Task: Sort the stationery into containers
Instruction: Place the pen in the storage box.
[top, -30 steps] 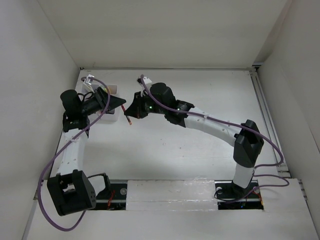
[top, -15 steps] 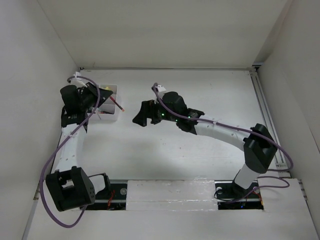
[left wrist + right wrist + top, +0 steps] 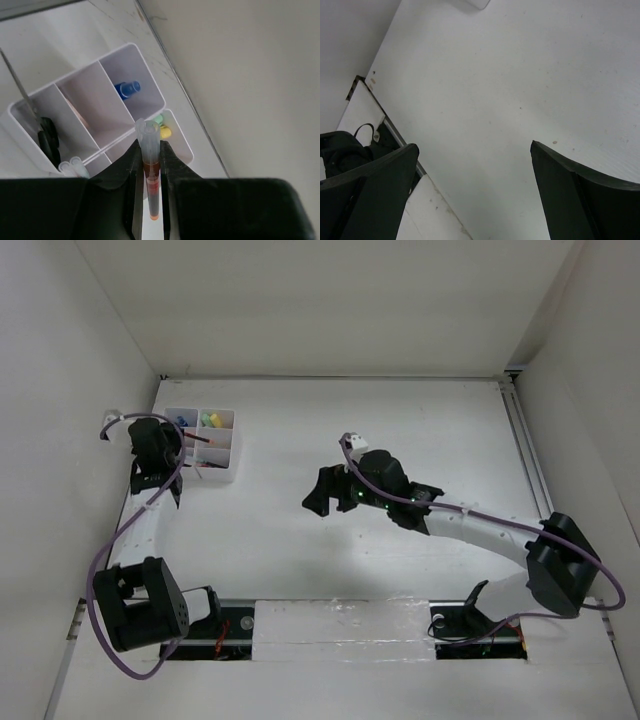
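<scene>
Left wrist view has a red pen (image 3: 151, 175) pinched between the two fingers of the left gripper (image 3: 149, 150). The fingers are drawn in narrow against the pen's barrel. Red ink shows through the barrel, and the pen's clear blunt end sticks out past the fingertips toward the organizer box (image 3: 145, 85). The pen hangs above the box near its dividers, but the pictures do not settle which compartment it is over. Inside the box, black-handled scissors (image 3: 47, 137) stand in one end compartment with a blade pointing up. A blue-capped bottle (image 3: 127, 89) lies in the compartment at the other end of that row, and green and yellow highlighters (image 3: 162, 129) share the compartment next to it. The clear ends of two more pens (image 3: 73, 167) poke up from a compartment beside the gripper. From the top external view, the box (image 3: 232, 416) sits in the far left corner of the table (image 3: 400, 430). In the same view the left gripper (image 3: 183, 445) reaches in from the box's left side, with the pen (image 3: 203, 441) lying across the middle. The right gripper (image 3: 318, 498) is well apart from the box, near the middle of the table and tilted downward. In the right wrist view its fingers (image 3: 370, 190) are spread wide with nothing between them, only bare tabletop below.
</scene>
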Controlling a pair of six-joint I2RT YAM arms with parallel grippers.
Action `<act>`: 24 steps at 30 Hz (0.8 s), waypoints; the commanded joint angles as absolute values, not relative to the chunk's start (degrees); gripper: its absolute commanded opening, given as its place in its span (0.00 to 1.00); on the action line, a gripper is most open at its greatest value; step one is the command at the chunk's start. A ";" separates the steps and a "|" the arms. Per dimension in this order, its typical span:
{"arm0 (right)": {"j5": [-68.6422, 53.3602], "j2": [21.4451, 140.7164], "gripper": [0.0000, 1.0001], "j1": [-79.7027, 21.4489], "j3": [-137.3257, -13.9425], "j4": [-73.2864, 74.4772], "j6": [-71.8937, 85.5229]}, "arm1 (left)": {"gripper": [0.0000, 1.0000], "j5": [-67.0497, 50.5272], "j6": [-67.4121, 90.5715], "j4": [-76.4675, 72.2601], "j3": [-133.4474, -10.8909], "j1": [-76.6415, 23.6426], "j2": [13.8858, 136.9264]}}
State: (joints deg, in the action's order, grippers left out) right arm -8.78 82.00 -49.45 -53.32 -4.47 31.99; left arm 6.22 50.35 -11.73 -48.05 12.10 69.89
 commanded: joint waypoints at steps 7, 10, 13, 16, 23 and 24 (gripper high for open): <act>-8.79 78.93 1.00 -49.22 -50.10 -7.29 30.15 | 0.00 14.94 50.46 -23.73 -42.36 8.98 73.28; -9.31 78.93 1.00 -49.22 -49.57 -7.29 30.15 | 0.00 16.26 50.97 -22.94 -42.98 8.17 75.40; -9.93 78.40 1.00 -49.22 -48.96 -7.29 30.15 | 0.00 16.26 50.98 -24.34 -42.28 7.65 75.41; -9.93 77.88 1.00 -49.22 -48.43 -7.29 30.15 | 0.00 17.48 49.75 -23.29 -43.51 7.65 75.41; -9.93 77.87 1.00 -49.22 -48.43 -7.29 30.15 | 0.00 16.79 49.75 -23.73 -43.16 7.65 77.34; -9.93 77.87 1.00 -49.22 -48.43 -7.29 30.15 | 0.00 16.09 49.75 -23.73 -43.15 7.65 78.04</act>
State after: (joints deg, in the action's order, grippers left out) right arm -9.45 79.48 -49.45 -48.53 -4.69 31.03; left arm 15.88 50.43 -21.30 -42.57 7.84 77.28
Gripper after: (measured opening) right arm 0.999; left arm 0.083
